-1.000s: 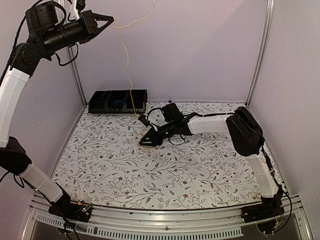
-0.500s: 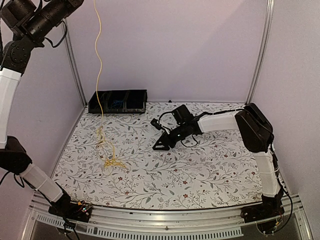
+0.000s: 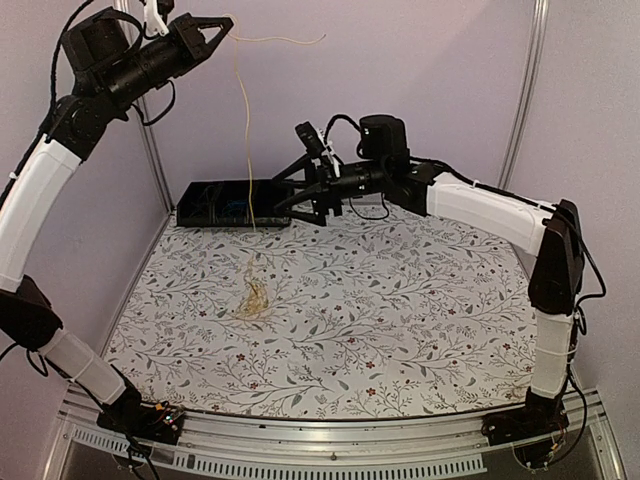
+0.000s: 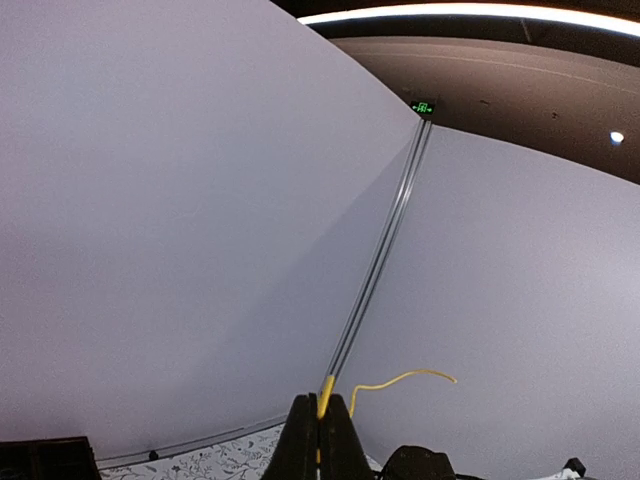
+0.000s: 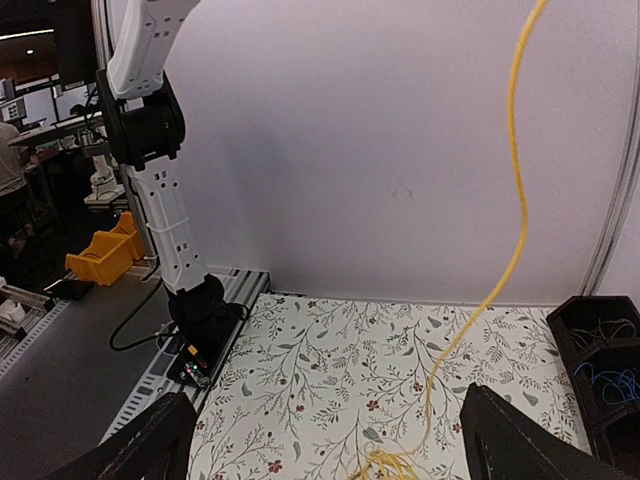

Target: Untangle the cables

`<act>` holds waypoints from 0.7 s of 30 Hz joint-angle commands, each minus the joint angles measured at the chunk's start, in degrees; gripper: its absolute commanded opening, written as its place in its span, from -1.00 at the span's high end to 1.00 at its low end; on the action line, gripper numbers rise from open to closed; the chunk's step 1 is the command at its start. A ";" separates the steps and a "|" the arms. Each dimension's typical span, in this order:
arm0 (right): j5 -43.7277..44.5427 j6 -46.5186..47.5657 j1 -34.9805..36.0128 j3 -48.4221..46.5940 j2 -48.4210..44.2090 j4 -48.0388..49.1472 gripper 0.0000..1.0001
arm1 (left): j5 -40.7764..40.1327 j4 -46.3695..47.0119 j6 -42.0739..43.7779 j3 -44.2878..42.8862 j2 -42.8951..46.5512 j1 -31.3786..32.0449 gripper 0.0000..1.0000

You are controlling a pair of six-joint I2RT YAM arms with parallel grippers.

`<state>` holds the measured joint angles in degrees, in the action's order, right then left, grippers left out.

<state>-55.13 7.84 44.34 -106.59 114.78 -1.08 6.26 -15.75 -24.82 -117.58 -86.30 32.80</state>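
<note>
High at the upper left, my left gripper (image 3: 225,22) is shut on a thin yellow cable (image 3: 244,130). The cable hangs straight down to a small tangled heap (image 3: 255,298) on the patterned table, and its short free end sticks out to the right. In the left wrist view the fingers (image 4: 306,440) pinch the yellow cable (image 4: 326,386). My right gripper (image 3: 278,195) is raised above the back of the table, open and holding nothing, right of the hanging cable. The right wrist view shows the yellow cable (image 5: 515,200) passing between the wide-open jaws without touching them.
A black divided bin (image 3: 235,203) stands against the back wall with thin blue wires (image 5: 610,385) inside. The left arm's base (image 5: 205,310) is bolted at the near left corner. Purple walls and metal posts enclose the table (image 3: 400,330).
My right gripper rose from the table to above its back part and opened wide. The left gripper swung out left, then back right, still holding the cable, and the heap shifted on the table.
</note>
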 commanded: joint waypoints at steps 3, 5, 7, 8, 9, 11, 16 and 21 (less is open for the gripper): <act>-0.36 -11.82 0.76 -3.34 5.43 6.79 -0.97 | 4.00 3.65 -3.46 1.65 -0.16 1.69 1.00; 2.94 -14.16 0.75 -4.13 7.08 7.79 -0.95 | 4.55 3.62 -3.74 0.91 -0.45 1.93 1.00; 6.95 -15.20 0.71 -4.39 8.34 9.25 -0.89 | 4.94 3.21 -3.73 0.13 -0.58 2.03 1.00; 8.57 -15.44 0.75 -4.75 8.55 9.50 -0.87 | 4.96 3.04 -3.74 -0.22 -0.62 2.02 1.00; 9.99 -15.34 0.73 -5.10 8.81 9.59 -0.82 | 4.83 2.74 -3.67 -0.24 -0.51 2.08 1.00; 13.44 -14.22 0.75 -5.54 8.88 9.10 -0.75 | 4.73 2.28 -3.58 -0.18 -0.39 2.08 1.00; 17.46 -9.69 0.65 -6.24 8.81 4.60 -0.65 | 6.24 1.10 -3.65 -0.41 -1.13 2.02 1.00; 16.46 -1.04 0.74 -0.61 3.08 -2.66 -0.57 | 6.63 0.94 -4.37 0.36 -2.11 2.09 1.00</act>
<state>-40.38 -0.27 45.21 -111.09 123.76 2.46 11.57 -14.55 -28.36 -116.84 -87.11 34.13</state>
